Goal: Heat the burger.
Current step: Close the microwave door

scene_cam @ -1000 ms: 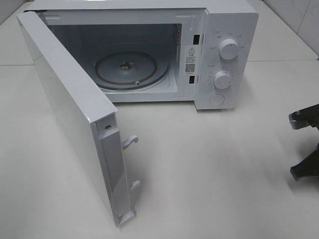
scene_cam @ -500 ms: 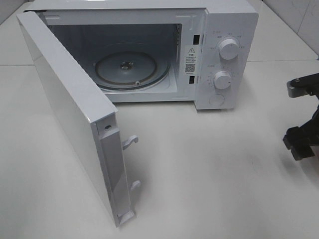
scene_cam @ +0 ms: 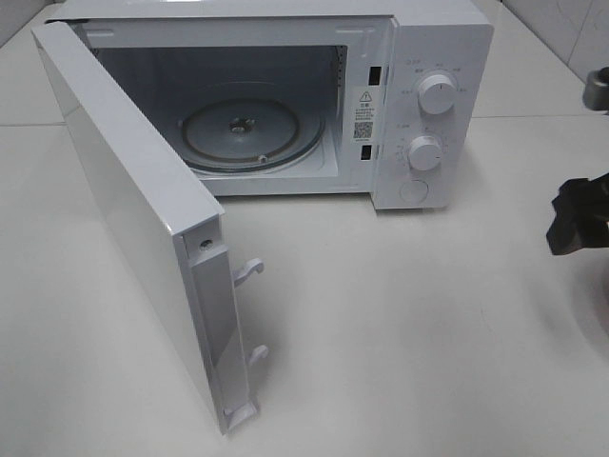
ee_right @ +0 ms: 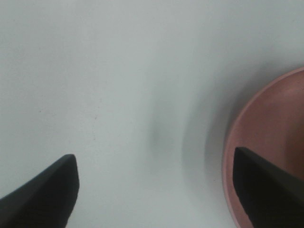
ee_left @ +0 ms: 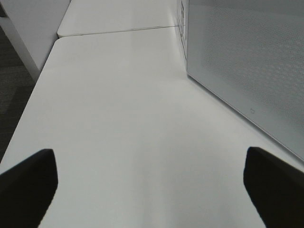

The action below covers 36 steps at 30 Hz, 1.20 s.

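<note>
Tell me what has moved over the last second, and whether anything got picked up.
Only the right gripper moved: at the right edge of the high view it climbed toward the back of the table, and its upper part is now mostly out of frame. Its wrist view shows it open over the rim of a pink plate, holding nothing. The microwave, its open door and the left gripper look unchanged.
</note>
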### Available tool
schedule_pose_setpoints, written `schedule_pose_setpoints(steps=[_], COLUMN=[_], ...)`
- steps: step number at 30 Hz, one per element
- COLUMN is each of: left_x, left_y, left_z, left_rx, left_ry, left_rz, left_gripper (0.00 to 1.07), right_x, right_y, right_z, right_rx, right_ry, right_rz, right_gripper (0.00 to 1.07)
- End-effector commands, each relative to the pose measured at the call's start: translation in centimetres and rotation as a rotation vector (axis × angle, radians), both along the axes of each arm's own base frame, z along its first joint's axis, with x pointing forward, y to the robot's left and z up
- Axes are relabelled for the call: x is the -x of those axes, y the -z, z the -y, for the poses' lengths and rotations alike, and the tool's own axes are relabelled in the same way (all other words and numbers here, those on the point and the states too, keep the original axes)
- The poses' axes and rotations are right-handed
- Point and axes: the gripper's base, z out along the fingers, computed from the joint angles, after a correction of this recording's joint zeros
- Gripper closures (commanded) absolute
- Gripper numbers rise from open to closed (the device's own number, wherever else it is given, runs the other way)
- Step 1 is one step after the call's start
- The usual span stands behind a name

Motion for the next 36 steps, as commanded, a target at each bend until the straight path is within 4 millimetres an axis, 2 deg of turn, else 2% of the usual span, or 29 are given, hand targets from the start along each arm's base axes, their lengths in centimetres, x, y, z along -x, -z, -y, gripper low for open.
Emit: schedule_pose_setpoints(steps=[1, 2, 4, 5, 6, 7, 8, 9, 10, 11, 12, 13, 14, 16, 18, 19, 20, 21, 23, 24, 26, 27, 28, 29, 36], left_x=[0.2, 0.2, 0.2, 0.2, 0.2, 0.2, 0.2, 0.2, 0.2, 0.2, 0.2, 0.2, 0.2, 0.2, 0.2, 0.2, 0.2, 0.2, 0.2, 0.2, 0.2, 0.2, 0.2, 0.2, 0.2], left_y=[0.1, 0.1, 0.1, 0.1, 0.1, 0.1, 0.1, 0.1, 0.1, 0.1, 0.1, 0.1, 0.1, 0.1, 0.1, 0.1, 0.1, 0.1, 0.1, 0.1, 0.1, 0.1, 0.1, 0.1, 0.1], left_z=[0.0, 0.0, 0.0, 0.0, 0.0, 0.0, 0.0, 0.0, 0.0, 0.0, 0.0, 0.0, 0.0, 0.0, 0.0, 0.0, 0.0, 0.0, 0.0, 0.0, 0.0, 0.0, 0.0, 0.0, 0.0], left_rx=[0.003, 0.003, 0.003, 0.003, 0.003, 0.003, 0.003, 0.003, 0.003, 0.003, 0.003, 0.003, 0.003, 0.003, 0.003, 0.003, 0.003, 0.003, 0.003, 0.003, 0.003, 0.003, 0.003, 0.003, 0.003], left_ry=[-0.004, -0.004, -0.004, -0.004, -0.004, -0.004, -0.004, -0.004, -0.004, -0.004, -0.004, -0.004, -0.004, -0.004, -0.004, -0.004, -0.004, -0.004, -0.004, -0.004, -0.004, -0.004, -0.004, -0.004, -0.004], left_rz=[0.020, 0.020, 0.020, 0.020, 0.020, 0.020, 0.020, 0.020, 0.020, 0.020, 0.020, 0.020, 0.020, 0.020, 0.020, 0.020, 0.020, 0.020, 0.020, 0.020, 0.020, 0.020, 0.020, 0.020, 0.020], left_gripper=[0.06, 0.06, 0.06, 0.06, 0.06, 0.06, 0.06, 0.06, 0.06, 0.06, 0.06, 0.06, 0.06, 0.06, 0.06, 0.06, 0.06, 0.06, 0.06, 0.06, 0.06, 0.06, 0.06, 0.06, 0.06], right_x=[0.8, 1.8, 2.4, 3.8, 3.8, 4.6, 6.2, 6.2, 8.0, 8.9, 8.9, 10.5, 10.5, 12.6, 13.1, 14.5, 14.5, 15.9, 16.4, 17.9, 18.4, 19.7, 19.7, 20.8, 22.9], right_y=[-1.3, -2.3, -2.7, -3.3, -3.3, -3.6, -4.2, -4.2, -5.0, -5.2, -5.2, -5.5, -5.5, -5.5, -5.3, -5.1, -5.1, -5.3, -5.3, -5.4, -5.4, -5.6, -5.6, -5.8, -5.8], right_z=[0.8, 1.0, 1.0, 1.0, 1.0, 1.0, 1.1, 1.1, 1.2, 1.2, 1.2, 1.4, 1.4, 1.6, 1.6, 1.6, 1.6, 1.5, 1.5, 1.4, 1.4, 1.4, 1.4, 1.4, 1.4], right_rx=[0.021, 0.026, 0.025, 0.020, 0.020, 0.020, 0.021, 0.021, 0.030, 0.035, 0.035, 0.045, 0.045, 0.056, 0.051, 0.031, 0.031, 0.013, 0.005, -0.003, -0.007, -0.011, -0.011, -0.015, 0.019], right_ry=[0.010, 0.017, 0.018, 0.019, 0.019, 0.019, 0.016, 0.016, 0.015, 0.017, 0.017, 0.025, 0.025, 0.052, 0.059, 0.081, 0.081, 0.091, 0.093, 0.094, 0.094, 0.093, 0.093, 0.084, 0.031], right_rz=[0.025, 0.045, 0.060, 0.091, 0.091, 0.110, 0.145, 0.145, 0.200, 0.221, 0.221, 0.257, 0.257, 0.314, 0.326, 0.354, 0.354, 0.367, 0.372, 0.385, 0.391, 0.442, 0.442, 0.509, 0.638], right_gripper=[0.22, 0.23, 0.23, 0.24, 0.24, 0.24, 0.25, 0.25, 0.25, 0.26, 0.26, 0.26, 0.26, 0.27, 0.27, 0.28, 0.28, 0.28, 0.28, 0.29, 0.29, 0.30, 0.30, 0.31, 0.31])
